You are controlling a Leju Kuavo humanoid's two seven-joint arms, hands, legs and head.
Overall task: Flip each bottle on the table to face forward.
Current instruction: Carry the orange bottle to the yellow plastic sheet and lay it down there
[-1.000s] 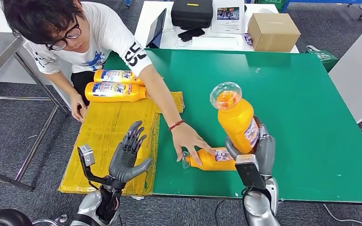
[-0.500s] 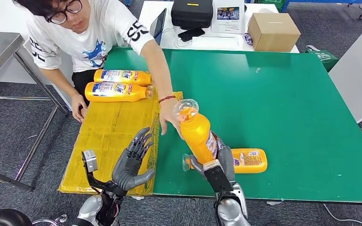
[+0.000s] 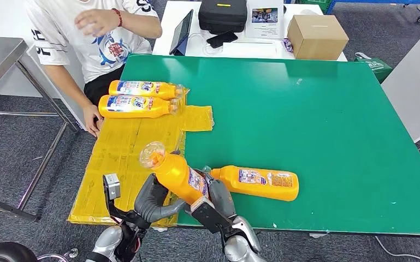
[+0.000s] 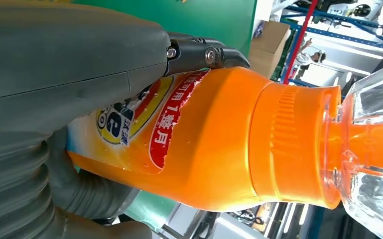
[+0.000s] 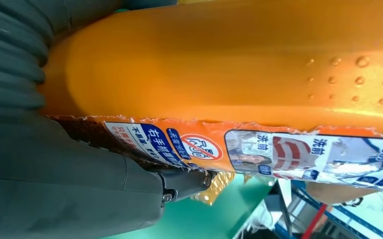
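Lab or workshop-type test space, not a home. Grey carpet-tile floor (image 3: 11, 147), big green work table (image 3: 327, 109), steel-legged metal bench (image 3: 0, 60) at the side. White desk (image 3: 240, 49) behind it carries a black equipment case (image 3: 222, 15), a tablet (image 3: 181, 31), a phone (image 3: 222, 39) and a cardboard box (image 3: 317, 36). Blue metal racking (image 3: 382, 4) along the back; the left wrist view shows more blue shelving (image 4: 328, 35). A person (image 3: 87, 38) sits at the table edge.
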